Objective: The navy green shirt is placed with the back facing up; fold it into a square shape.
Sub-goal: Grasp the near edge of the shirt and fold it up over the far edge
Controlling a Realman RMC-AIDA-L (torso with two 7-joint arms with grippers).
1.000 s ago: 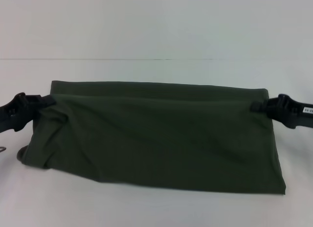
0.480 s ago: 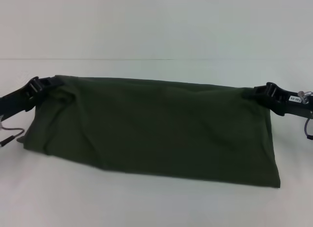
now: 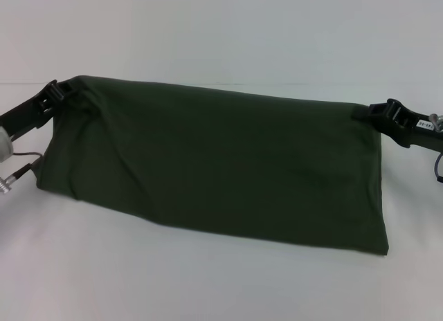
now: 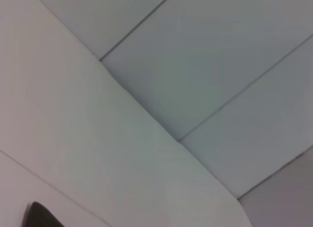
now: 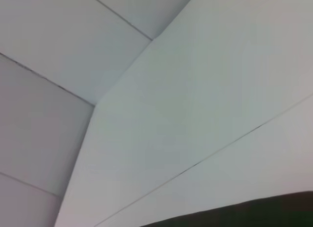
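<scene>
Head view: navy green shirt [image 3: 214, 165] stretched between left gripper [image 3: 61, 91] and right gripper [image 3: 370, 113], fingers pinched on its raised top corners, lower fold resting on white table [image 3: 208, 279]. Mid-fold, probably. Next: carrying edge over evenly, laying down flat.

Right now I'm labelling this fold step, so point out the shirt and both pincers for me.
navy green shirt [image 3: 214, 165]: head view, middle of the plain cloth.
left pincer [image 3: 61, 91]: head view, tips clamped on the shirt's upper corner.
right pincer [image 3: 365, 112]: head view, tips clamped on the opposite upper corner.
</scene>
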